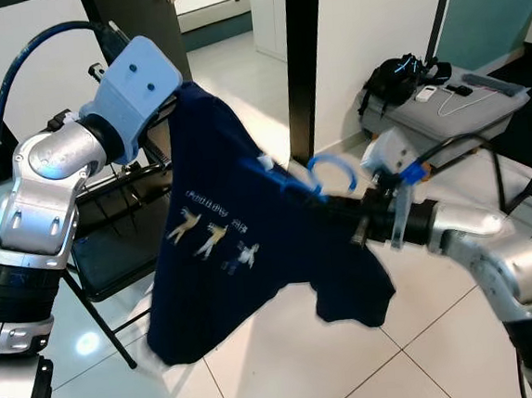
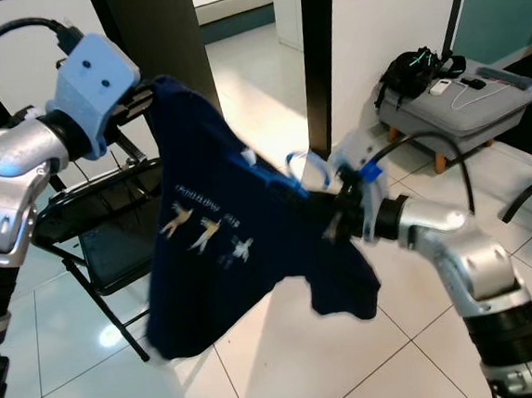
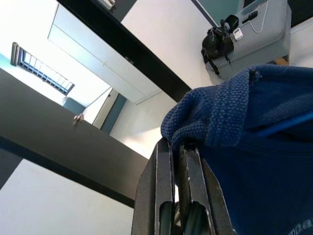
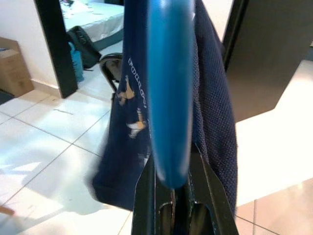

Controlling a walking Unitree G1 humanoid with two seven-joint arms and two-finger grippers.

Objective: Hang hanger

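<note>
Gripping blue hanger [image 1: 331, 172] in right tool [image 1: 365, 211], shirt [image 1: 242, 248] draped over it

1. Navy shirt [image 1: 252, 256]: matt knitted cloth, visibly textured weave up close.
2. Blue hanger [image 4: 168, 88]: smooth, glossy plastic.
3. Floor tiles [image 1: 291, 374]: white, polished, reflective.
4. Folding chair [image 1: 111, 240]: black metal frame, dull finish.

The dark navy knit shirt [image 1: 243, 257] carries a short line of pale lettering above three small pale figures on its chest, at about 9 o'clock from the blue plastic hanger [image 1: 325, 177]. The letters are too small and blurred to read.
</note>
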